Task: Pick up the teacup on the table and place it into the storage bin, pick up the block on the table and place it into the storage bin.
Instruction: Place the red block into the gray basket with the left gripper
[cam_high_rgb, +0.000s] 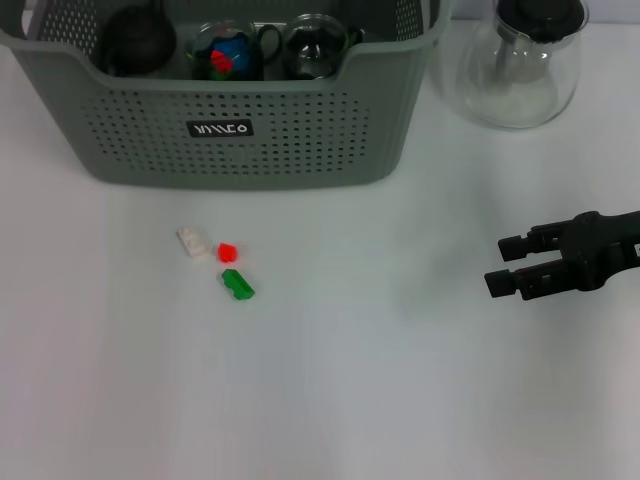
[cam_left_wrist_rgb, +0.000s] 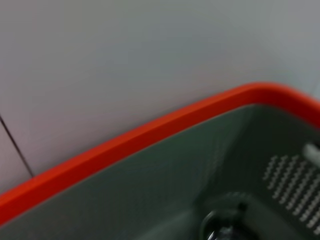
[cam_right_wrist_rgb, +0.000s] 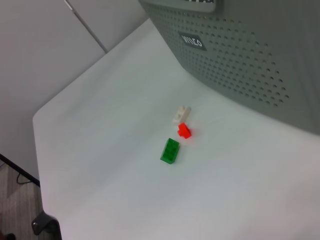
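Head view: the right gripper (cam_high_rgb: 503, 268) hangs at the right edge over the table (cam_high_rgb: 330, 400), fingers spread and holding nothing. Left of centre lie a green block (cam_high_rgb: 237, 285), a red block (cam_high_rgb: 227, 251) and a white block (cam_high_rgb: 194, 241), close together. Along the top stands the grey-green perforated storage bin (cam_high_rgb: 240, 130), with teacups (cam_high_rgb: 232, 50) inside.

We see a lab-style test setup: bare white table (cam_high_rgb: 330, 400), plain grey wall panels (cam_right_wrist_rgb: 40, 45), a stand foot (cam_right_wrist_rgb: 47, 225) and cable on wood-look floor
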